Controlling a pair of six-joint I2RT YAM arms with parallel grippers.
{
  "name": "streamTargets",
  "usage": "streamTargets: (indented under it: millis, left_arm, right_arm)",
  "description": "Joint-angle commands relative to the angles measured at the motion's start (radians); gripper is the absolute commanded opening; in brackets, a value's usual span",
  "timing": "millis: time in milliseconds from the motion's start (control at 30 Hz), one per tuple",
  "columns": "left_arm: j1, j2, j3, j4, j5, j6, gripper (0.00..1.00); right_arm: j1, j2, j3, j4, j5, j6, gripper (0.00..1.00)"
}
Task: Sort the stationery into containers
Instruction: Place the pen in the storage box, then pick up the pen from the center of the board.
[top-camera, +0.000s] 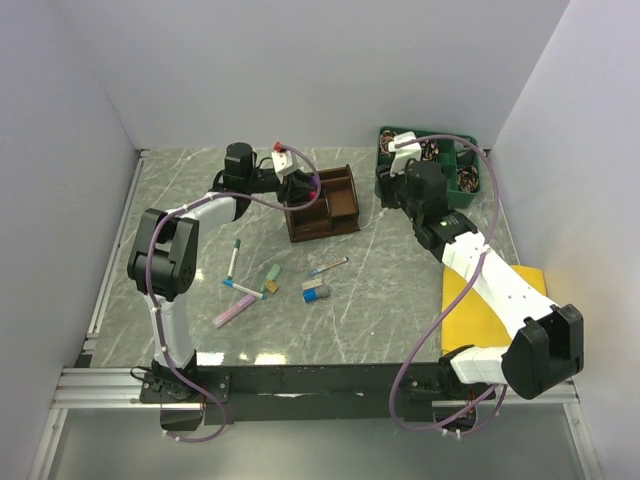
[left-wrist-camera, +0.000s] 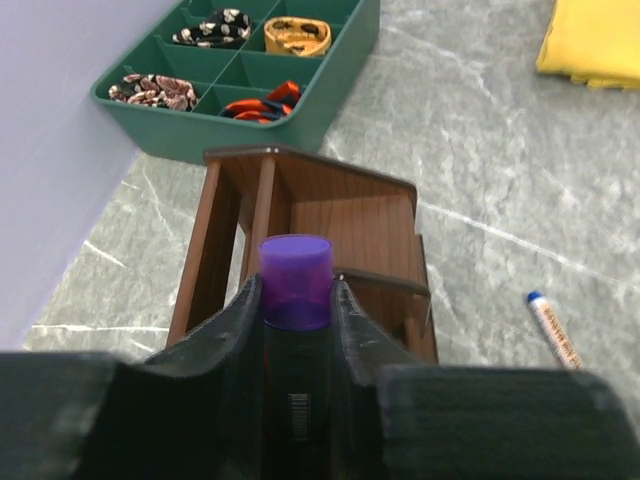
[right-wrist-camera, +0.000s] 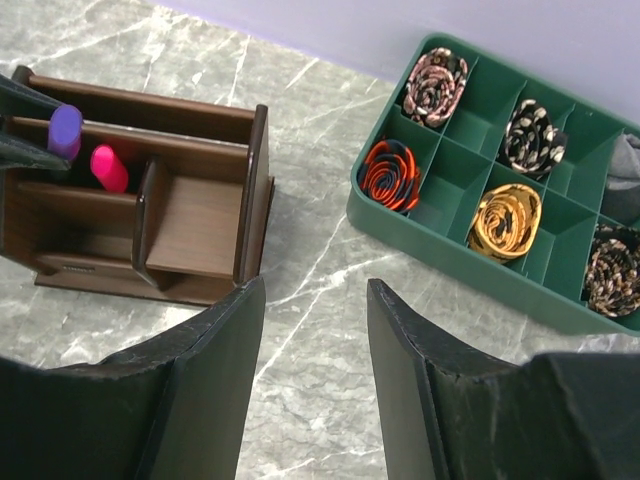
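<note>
Nearest the arm bases, much of the stationery lies loose on the table (top-camera: 380, 290): a pink marker (top-camera: 233, 313), a teal-capped pen (top-camera: 234, 258), a green eraser (top-camera: 271, 273), a blue-grey eraser (top-camera: 316, 292) and a thin pen (top-camera: 328, 266). All sit around 7 o'clock from the wooden organiser (top-camera: 325, 205) and well apart from it, so the sort looks less than half done.

The step in hand is delivering one item. The left gripper (left-wrist-camera: 295, 312) is closed to the width of a purple highlighter (left-wrist-camera: 296, 262), which it clamps between its pads right at the organiser's tall rear section. The highlighter stands upright across the fingers, which point roughly toward 4 o'clock in the top view. In the right wrist view its cap sits just beside a pink highlighter (right-wrist-camera: 108, 168) already standing in the compartment in front of the rear slot. Whether the purple one is partly inside the slot or only above it, I cannot tell.

The next move, as I judge it, calls for squaring the barrel over the slot, lowering, then parting the jaws without knocking the pink one.

At 3 o'clock of the organiser, the right gripper (right-wrist-camera: 315, 340) hovers with jaws about half open and nothing between them. Farthest, at 2 o'clock, stands the green tray (right-wrist-camera: 450, 262) of coiled items.
</note>
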Motion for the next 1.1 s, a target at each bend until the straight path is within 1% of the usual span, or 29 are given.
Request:
streamTargets:
  millis: [0, 33, 67, 100, 167, 233, 267, 333, 367, 433, 467, 500, 533, 567, 600, 633, 667, 700, 733, 767, 800, 833, 900, 933, 967, 1000, 1067]
  left_arm:
    - [0.013, -0.013, -0.024, 0.005, -0.006, 0.068, 0.39]
    - [0.018, -0.036, -0.029, -0.016, -0.015, 0.091, 0.44]
    - [0.021, -0.051, -0.036, -0.022, -0.026, 0.103, 0.51]
    - [0.022, -0.095, -0.062, -0.024, -0.027, 0.117, 0.54]
    - [0.03, -0.149, -0.091, 0.001, -0.049, 0.125, 0.63]
    - [0.033, -0.231, -0.092, -0.039, -0.064, 0.146, 0.65]
    - [0.033, -0.255, -0.079, -0.117, -0.073, 0.15, 0.66]
    - [0.038, -0.335, -0.046, -0.218, -0.099, 0.157, 0.66]
    - [0.039, -0.366, -0.043, -0.337, -0.118, 0.165, 0.66]
    - [0.042, -0.461, -0.056, -0.473, -0.174, 0.214, 0.67]
    - [0.044, -0.494, -0.07, -0.64, -0.188, 0.235, 0.68]
    - [0.044, -0.556, -0.096, -0.717, -0.21, 0.26, 0.68]
    - [0.045, -0.585, -0.114, -0.795, -0.266, 0.272, 0.68]
    - [0.045, -0.614, -0.136, -0.859, -0.292, 0.271, 0.69]
    - [0.05, -0.661, -0.173, -0.974, -0.328, 0.231, 0.69]
    - [0.053, -0.68, -0.185, -1.025, -0.383, 0.207, 0.69]
    - [0.058, -0.696, -0.197, -1.071, -0.423, 0.18, 0.69]
    - [0.062, -0.712, -0.213, -1.145, -0.467, 0.1, 0.69]
    - [0.065, -0.711, -0.216, -1.177, -0.563, 0.055, 0.68]
    - [0.07, -0.702, -0.21, -1.231, -0.587, 0.029, 0.69]
    - [0.082, -0.667, -0.187, -1.327, -0.609, -0.004, 0.69]
    - [0.091, -0.65, -0.179, -1.378, -0.61, 0.002, 0.69]
    - [0.096, -0.633, -0.2, -1.42, -0.628, 0.04, 0.69]
    - [0.096, -0.642, -0.222, -1.402, -0.659, 0.045, 0.7]
    - [0.091, -0.65, -0.245, -1.388, -0.726, 0.054, 0.7]
    - [0.076, -0.662, -0.284, -1.374, -0.754, 0.085, 0.7]
    - [0.052, -0.659, -0.315, -1.351, -0.814, 0.103, 0.69]
  right_arm:
    - [0.01, 0.004, 0.052, 0.0, -0.007, 0.006, 0.53]
    - [0.014, 0.007, 0.049, 0.0, -0.007, 0.006, 0.53]
    - [0.016, 0.007, 0.05, 0.003, -0.007, 0.006, 0.53]
    - [0.017, 0.006, 0.047, 0.004, -0.007, 0.006, 0.53]
    - [0.023, 0.002, 0.044, 0.011, -0.007, 0.006, 0.53]
    - [0.028, -0.001, 0.041, 0.011, -0.008, 0.005, 0.54]
    - [0.031, -0.004, 0.039, 0.012, -0.011, 0.005, 0.54]
    - [0.033, -0.008, 0.041, 0.009, -0.017, 0.0, 0.54]
    - [0.034, -0.014, 0.039, 0.009, -0.021, -0.001, 0.54]
    - [0.034, -0.025, 0.032, 0.009, -0.042, -0.02, 0.54]
    - [0.034, -0.037, 0.026, 0.006, -0.059, -0.033, 0.56]
    - [0.034, -0.044, 0.012, -0.003, -0.079, -0.065, 0.56]
    - [0.034, -0.05, 0.003, -0.006, -0.118, -0.084, 0.57]
    - [0.034, -0.062, -0.01, -0.009, -0.126, -0.098, 0.59]
    - [0.034, -0.068, -0.03, -0.02, -0.163, -0.127, 0.6]
    - [0.033, -0.073, -0.039, -0.032, -0.233, -0.144, 0.6]
    - [0.033, -0.08, -0.042, -0.049, -0.272, -0.159, 0.61]
    - [0.034, -0.085, -0.048, -0.087, -0.318, -0.19, 0.61]
    - [0.034, -0.091, -0.051, -0.104, -0.353, -0.196, 0.62]
    - [0.033, -0.103, -0.053, -0.123, -0.426, -0.199, 0.62]
    - [0.033, -0.109, -0.045, -0.185, -0.462, -0.222, 0.63]
    - [0.034, -0.114, -0.041, -0.215, -0.488, -0.228, 0.62]
    - [0.033, -0.142, -0.063, -0.241, -0.505, -0.221, 0.62]
    - [0.034, -0.168, -0.077, -0.239, -0.498, -0.216, 0.63]
    - [0.034, -0.18, -0.105, -0.236, -0.49, -0.21, 0.63]
    - [0.034, -0.197, -0.117, -0.223, -0.487, -0.192, 0.63]
    - [0.033, -0.237, -0.143, -0.212, -0.493, -0.173, 0.63]
